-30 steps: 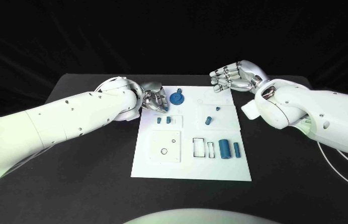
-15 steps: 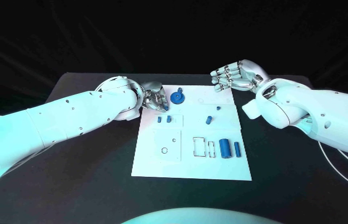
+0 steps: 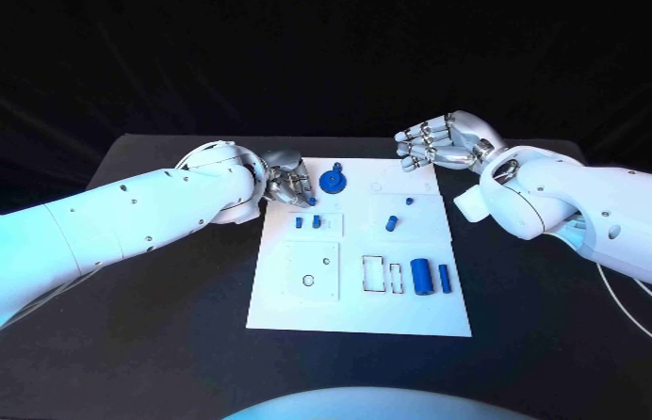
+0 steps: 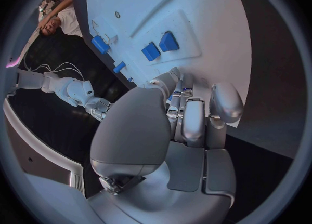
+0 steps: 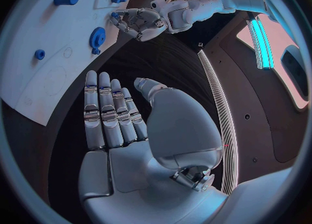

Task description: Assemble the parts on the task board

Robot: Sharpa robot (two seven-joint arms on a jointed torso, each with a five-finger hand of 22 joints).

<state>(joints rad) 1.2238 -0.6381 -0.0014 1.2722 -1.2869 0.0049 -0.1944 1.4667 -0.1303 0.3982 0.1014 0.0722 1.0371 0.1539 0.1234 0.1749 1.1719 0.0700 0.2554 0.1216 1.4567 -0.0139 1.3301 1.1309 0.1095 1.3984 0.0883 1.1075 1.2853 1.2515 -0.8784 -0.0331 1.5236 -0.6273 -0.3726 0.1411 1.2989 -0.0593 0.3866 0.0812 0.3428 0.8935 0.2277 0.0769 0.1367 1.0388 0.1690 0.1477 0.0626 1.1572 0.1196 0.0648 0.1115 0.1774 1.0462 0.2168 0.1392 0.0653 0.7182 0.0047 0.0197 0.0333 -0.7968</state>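
The white task board (image 3: pixel 356 293) lies in the middle of the black table. At its far left sits a blue gear (image 3: pixel 333 184), also in the right wrist view (image 5: pixel 98 36). Two small blue blocks (image 3: pixel 307 221) stand below it and appear in the left wrist view (image 4: pixel 159 47). A short peg (image 3: pixel 391 222) is mid-board, and two blue cylinders (image 3: pixel 431 276) lie at the near right. My left hand (image 3: pixel 288 183) hovers at the board's far left corner beside the gear, fingers curled together, nothing plainly in them. My right hand (image 3: pixel 442 143) is raised past the far right corner, fingers slightly bent and side by side, holding nothing.
Empty rectangular recesses (image 3: pixel 381 275) and a square plate with a hole (image 3: pixel 311 271) mark the board's near half. Bare black table (image 3: pixel 163 326) runs on both sides of the board and in front of it. My white forearms flank the board.
My left hand has barely moved near the board's far left corner. The right hand and the parts stay where they were.
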